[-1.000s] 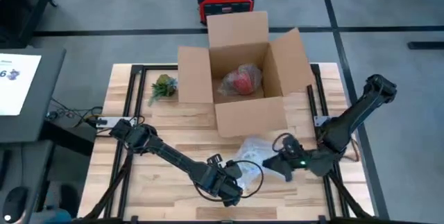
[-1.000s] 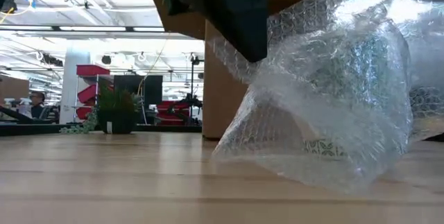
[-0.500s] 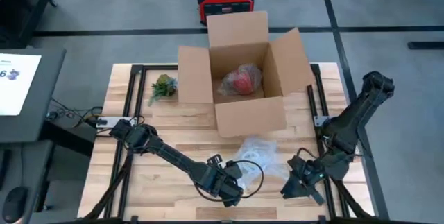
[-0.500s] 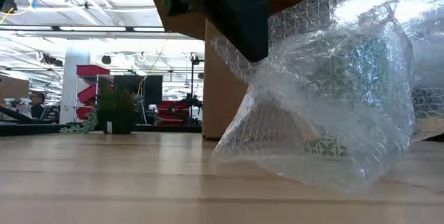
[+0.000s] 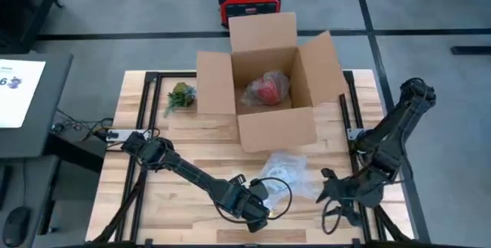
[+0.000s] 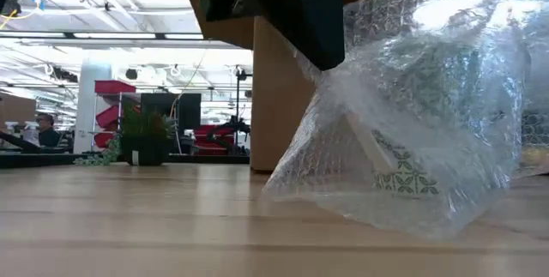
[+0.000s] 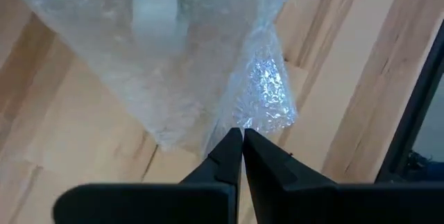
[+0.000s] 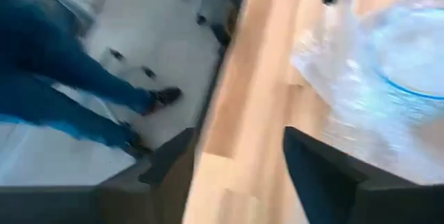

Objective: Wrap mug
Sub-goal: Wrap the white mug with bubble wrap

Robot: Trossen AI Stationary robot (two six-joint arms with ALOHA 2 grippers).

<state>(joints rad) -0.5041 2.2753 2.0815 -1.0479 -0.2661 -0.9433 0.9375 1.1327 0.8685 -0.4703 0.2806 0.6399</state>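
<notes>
I see the pale wooden table (image 5: 192, 144) on grey floor, an open cardboard box (image 5: 268, 87) at its far middle. The left gripper (image 7: 241, 135) pinches the clear bubble-wrapped mug (image 5: 280, 173) near centre; the right gripper (image 5: 331, 190), fingers spread, hangs empty right of it.

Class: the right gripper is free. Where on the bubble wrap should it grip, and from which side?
Probably the loose right edge of the bubble wrap, approached from the right gripper's own side. The left gripper pinches the opposite corner, and the mug bulges mid-sheet.
</notes>
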